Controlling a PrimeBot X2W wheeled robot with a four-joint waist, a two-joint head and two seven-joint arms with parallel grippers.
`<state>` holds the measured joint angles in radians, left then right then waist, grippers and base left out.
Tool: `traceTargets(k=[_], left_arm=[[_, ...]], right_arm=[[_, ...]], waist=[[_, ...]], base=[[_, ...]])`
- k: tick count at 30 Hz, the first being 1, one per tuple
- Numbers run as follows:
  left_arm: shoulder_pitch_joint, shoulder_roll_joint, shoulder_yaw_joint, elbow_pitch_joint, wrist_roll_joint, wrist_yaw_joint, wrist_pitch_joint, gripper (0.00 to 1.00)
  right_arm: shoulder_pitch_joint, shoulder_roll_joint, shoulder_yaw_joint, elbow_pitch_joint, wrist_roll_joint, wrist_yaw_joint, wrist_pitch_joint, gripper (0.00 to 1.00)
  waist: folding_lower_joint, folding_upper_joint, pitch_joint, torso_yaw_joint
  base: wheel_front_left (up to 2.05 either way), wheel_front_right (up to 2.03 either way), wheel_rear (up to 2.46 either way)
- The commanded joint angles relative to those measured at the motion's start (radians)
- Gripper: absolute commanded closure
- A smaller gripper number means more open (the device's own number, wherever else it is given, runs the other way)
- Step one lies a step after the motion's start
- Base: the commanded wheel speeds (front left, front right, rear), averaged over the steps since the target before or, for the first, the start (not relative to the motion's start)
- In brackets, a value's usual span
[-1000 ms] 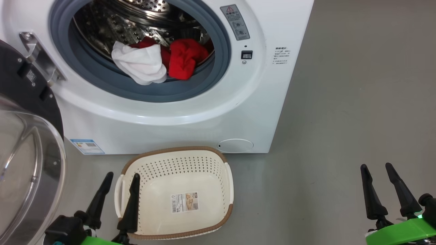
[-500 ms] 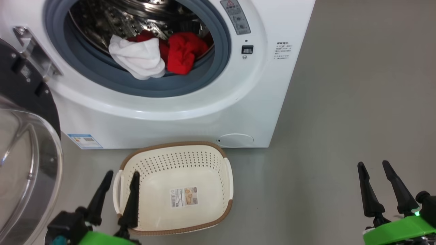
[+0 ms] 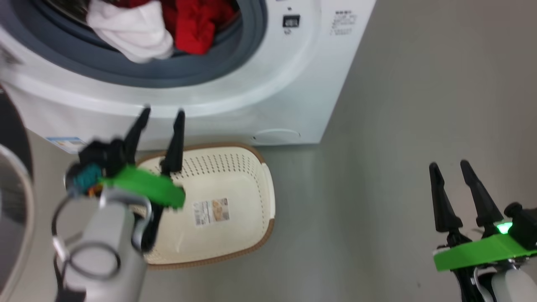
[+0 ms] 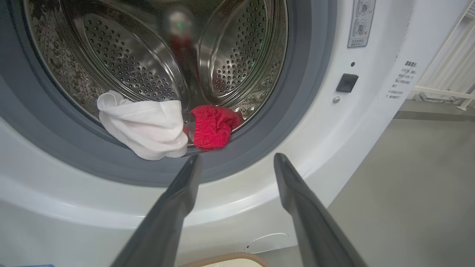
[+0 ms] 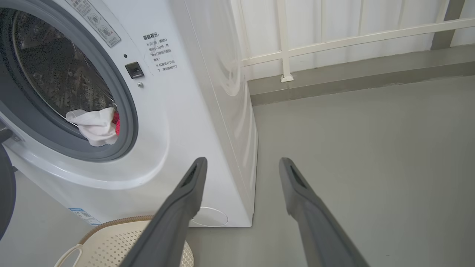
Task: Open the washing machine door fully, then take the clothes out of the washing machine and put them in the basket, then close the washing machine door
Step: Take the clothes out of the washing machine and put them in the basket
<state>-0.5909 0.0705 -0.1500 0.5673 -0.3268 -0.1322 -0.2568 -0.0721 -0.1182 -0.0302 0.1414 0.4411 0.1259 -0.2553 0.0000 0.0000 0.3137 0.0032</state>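
Left pincer (image 4: 237, 157) spread, empty, facing the washing machine (image 4: 371, 122), clothes (image 4: 144, 128) inside; door (image 3: 10, 209) seemingly open, basket (image 3: 235, 176) below empty, right pincer (image 3: 448, 164) spread. Unloading, closing remain.

We see a white washing machine (image 3: 260, 92) with a grey seal (image 4: 304, 92) and a shiny steel drum (image 4: 130, 66) dotted with rows of holes. Of the clothes (image 3: 193, 25), one piece is bright red and, left of it, a cloth (image 4: 144, 128) is plain white. The basket (image 3: 251, 167) is cream, peppered with small holes, its rim brown. The left gripper (image 3: 162, 111) and right gripper (image 3: 448, 164) are black on bright green mounts, over a plain grey floor (image 3: 377, 126)
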Motion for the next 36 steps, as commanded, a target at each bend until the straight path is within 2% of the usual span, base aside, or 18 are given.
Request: traceTargets(k=[1, 6, 12, 17, 25, 33, 34, 35, 36], left_arm=[[-0.102, 0.033, 0.014, 0.047, -0.009, 0.002, -0.005, 0.00], [-0.304, 0.065, -0.008, 0.212, -0.067, 0.002, -0.004, 0.00], [-0.512, 0.131, -0.049, 0.378, -0.081, 0.002, 0.009, 0.00], [-0.642, 0.163, -0.080, 0.489, -0.080, 0.002, 0.025, 0.00], [-0.753, 0.203, -0.121, 0.623, -0.093, 0.002, 0.064, 0.00], [-0.780, 0.229, -0.160, 0.673, -0.099, 0.002, 0.071, 0.00], [-0.783, 0.231, -0.162, 0.678, -0.100, 0.002, 0.070, 0.02], [-0.785, 0.232, -0.165, 0.683, -0.101, 0.002, 0.070, 0.16], [-0.785, 0.232, -0.168, 0.687, -0.102, 0.002, 0.071, 0.42]], right_arm=[[-0.038, -0.001, 0.025, -0.029, 0.018, 0.005, -0.006, 0.00], [-0.083, 0.022, 0.045, -0.035, 0.023, 0.005, -0.006, 0.00], [-0.128, 0.045, 0.052, -0.038, 0.034, 0.005, -0.006, 0.00], [-0.159, 0.057, 0.068, -0.043, 0.039, 0.005, -0.006, 0.00], [-0.164, 0.066, 0.089, -0.042, 0.045, 0.005, -0.006, 0.00], [-0.155, 0.068, 0.102, -0.042, 0.054, 0.005, -0.006, 0.00], [-0.155, 0.068, 0.103, -0.043, 0.056, 0.005, -0.006, 0.00], [-0.155, 0.068, 0.103, -0.044, 0.057, 0.005, -0.006, 0.00], [-0.155, 0.068, 0.104, -0.045, 0.057, 0.005, -0.006, 0.00]], waist=[[0.0000, 0.0000, 0.096, -0.060], [0.0000, 0.0000, 0.172, -0.114], [0.0000, 0.0000, 0.256, -0.169], [0.0000, 0.0000, 0.311, -0.205], [0.0000, 0.0000, 0.343, -0.237], [0.0000, 0.0000, 0.343, -0.250], [0.0000, 0.0000, 0.343, -0.251], [0.0000, 0.0000, 0.343, -0.251], [0.0000, 0.0000, 0.341, -0.252]], base=[[0.00, 0.00, 0.00], [0.00, 0.00, 0.00], [0.00, 0.00, 0.00], [0.00, 0.00, 0.00], [0.00, 0.00, 0.00], [0.00, 0.00, 0.00], [0.00, 0.00, 0.00], [0.00, 0.00, 0.00], [0.00, 0.00, 0.00]])
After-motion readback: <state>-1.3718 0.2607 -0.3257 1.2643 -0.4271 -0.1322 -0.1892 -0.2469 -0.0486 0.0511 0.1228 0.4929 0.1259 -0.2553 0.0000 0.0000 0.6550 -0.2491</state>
